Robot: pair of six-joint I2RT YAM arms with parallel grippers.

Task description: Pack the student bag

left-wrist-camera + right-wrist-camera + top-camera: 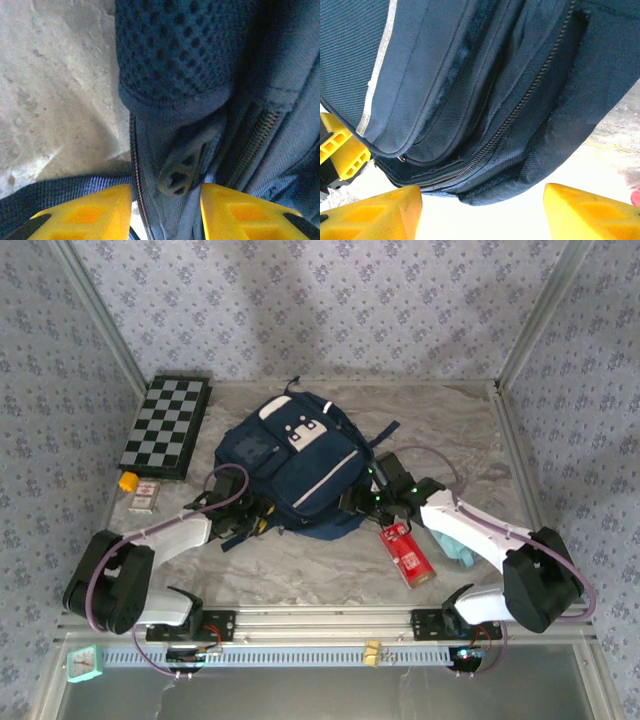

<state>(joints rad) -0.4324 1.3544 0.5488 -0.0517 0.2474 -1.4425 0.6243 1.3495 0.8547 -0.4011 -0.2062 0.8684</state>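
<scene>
The student bag (pixel 290 462), a large navy backpack with white patches, lies in the middle of the table. My left gripper (pixel 254 521) is at its near-left corner. In the left wrist view the yellow fingers (pixel 95 210) stand apart on either side of a fold of bag fabric with a dark zipper pull (pixel 179 170) just ahead of the tips, and nothing is pinched. My right gripper (pixel 364 502) is at the bag's near-right corner. It stands wide open (pixel 482 202), with the bag's zippered edge (pixel 520 105) just beyond its fingertips, apart from them.
A folded chessboard (pixel 166 426) lies at the back left, with a small yellow piece (pixel 127 481) and a small flat pack (pixel 146 496) in front of it. A red packet (pixel 408 551) and a teal cloth (pixel 458 552) lie under the right arm. Metal frame rails border the table.
</scene>
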